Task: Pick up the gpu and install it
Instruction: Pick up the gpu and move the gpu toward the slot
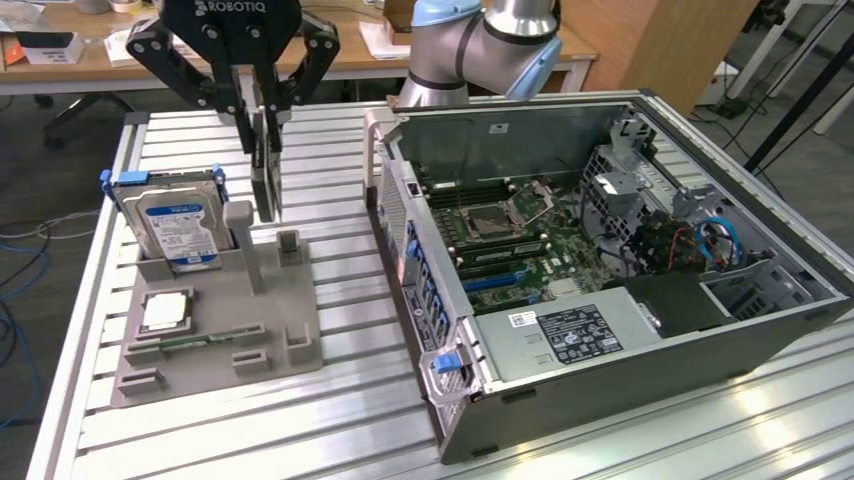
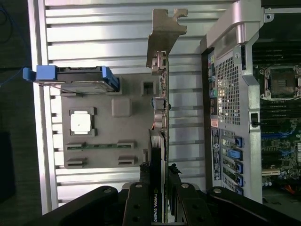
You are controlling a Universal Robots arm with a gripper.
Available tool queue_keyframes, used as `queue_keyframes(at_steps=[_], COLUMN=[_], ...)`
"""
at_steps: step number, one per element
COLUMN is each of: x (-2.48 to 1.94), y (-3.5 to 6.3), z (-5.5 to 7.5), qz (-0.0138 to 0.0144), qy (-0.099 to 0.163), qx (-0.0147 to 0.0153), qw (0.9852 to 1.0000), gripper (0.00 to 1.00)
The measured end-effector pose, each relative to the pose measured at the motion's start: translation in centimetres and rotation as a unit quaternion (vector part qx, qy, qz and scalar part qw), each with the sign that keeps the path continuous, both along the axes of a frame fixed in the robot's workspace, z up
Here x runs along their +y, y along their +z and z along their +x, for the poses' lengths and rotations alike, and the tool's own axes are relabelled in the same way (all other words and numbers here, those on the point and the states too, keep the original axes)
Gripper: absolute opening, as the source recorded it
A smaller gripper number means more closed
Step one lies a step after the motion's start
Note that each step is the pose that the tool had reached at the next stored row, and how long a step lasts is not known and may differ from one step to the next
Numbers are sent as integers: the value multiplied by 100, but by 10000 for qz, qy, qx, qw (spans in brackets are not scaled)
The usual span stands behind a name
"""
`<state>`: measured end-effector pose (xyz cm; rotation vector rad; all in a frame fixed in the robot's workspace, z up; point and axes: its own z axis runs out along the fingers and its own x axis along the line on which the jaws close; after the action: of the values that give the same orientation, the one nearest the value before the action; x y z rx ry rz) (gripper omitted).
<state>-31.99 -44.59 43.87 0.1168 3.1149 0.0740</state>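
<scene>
The gpu hangs edge-on as a thin dark card over the back of the grey parts holder. My gripper is shut on its upper edge. In the wrist view the gpu runs away from my gripper, which clamps both faces near a printed label. Its silver end bracket sticks out at the far end. The card sits beside the open computer case, just outside its rear panel. Whether its lower edge still touches the holder, I cannot tell.
On the holder stand a blue-labelled hard drive, a square processor and a narrow memory stick. The case lies open with its motherboard and power supply exposed. All rest on a slatted metal table.
</scene>
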Motion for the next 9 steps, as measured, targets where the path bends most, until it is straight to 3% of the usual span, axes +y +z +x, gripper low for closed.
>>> queue_keyframes(at_steps=[9], x=[0], y=[70], z=[0], qz=[0], qy=[0], qx=[0], qw=[10000], gripper=[26])
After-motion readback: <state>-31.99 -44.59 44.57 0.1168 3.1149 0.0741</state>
